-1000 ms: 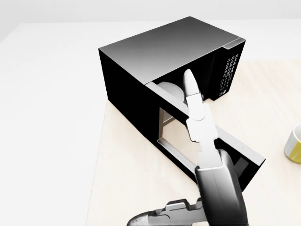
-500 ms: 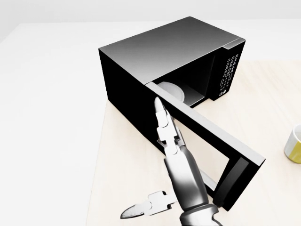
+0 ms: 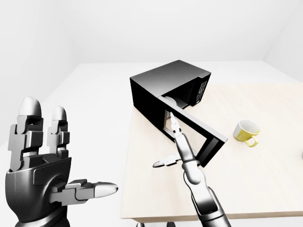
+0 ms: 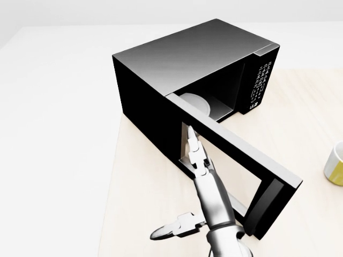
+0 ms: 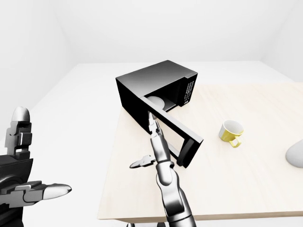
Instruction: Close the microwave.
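The black microwave [image 4: 187, 59] stands on the pale wooden table [image 3: 265, 179], with its door [image 4: 241, 155] swung wide open toward the lower right of the head view. A white turntable plate [image 4: 195, 101] shows inside. My right hand [image 4: 182, 182] is open with its fingers [image 4: 194, 152] straight. They point at the outer side of the door near its hinge end, and I cannot tell whether they touch it. My left hand [image 3: 61, 151] is open and raised at the far left of the left-eye view, off the table.
A yellow and white mug [image 3: 245, 132] stands on the table to the right of the door. A pale rounded object [image 5: 296, 153] sits at the right edge of the right-eye view. The table's left edge runs just left of the microwave.
My right arm has drawn back from over the door and the oven opening. It now sits lower and to the left, on the door's outer side. The door has not moved.
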